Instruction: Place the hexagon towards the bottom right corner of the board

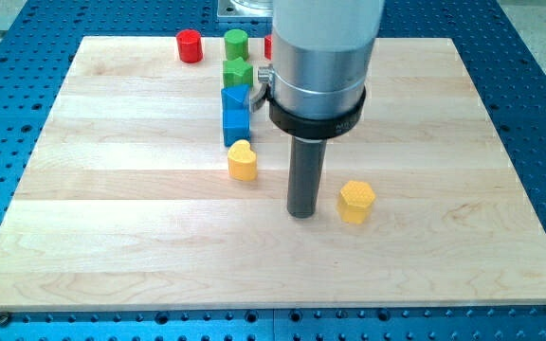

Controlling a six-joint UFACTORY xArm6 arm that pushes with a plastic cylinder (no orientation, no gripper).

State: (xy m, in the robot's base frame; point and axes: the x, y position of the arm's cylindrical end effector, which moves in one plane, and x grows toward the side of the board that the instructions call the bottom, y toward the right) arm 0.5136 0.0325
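Observation:
The yellow hexagon block (356,201) lies on the wooden board (140,256), a little right of the middle and below it. My tip (301,212) rests on the board just left of the hexagon, with a small gap between them. The rod rises from the tip into the large grey arm body at the view's top.
A yellow heart block (243,160) lies left of my tip. Above it stand a blue block (236,124), another blue block (235,98), a green star-like block (237,72), a green cylinder (236,43) and a red cylinder (190,45). A red block (268,46) is partly hidden behind the arm.

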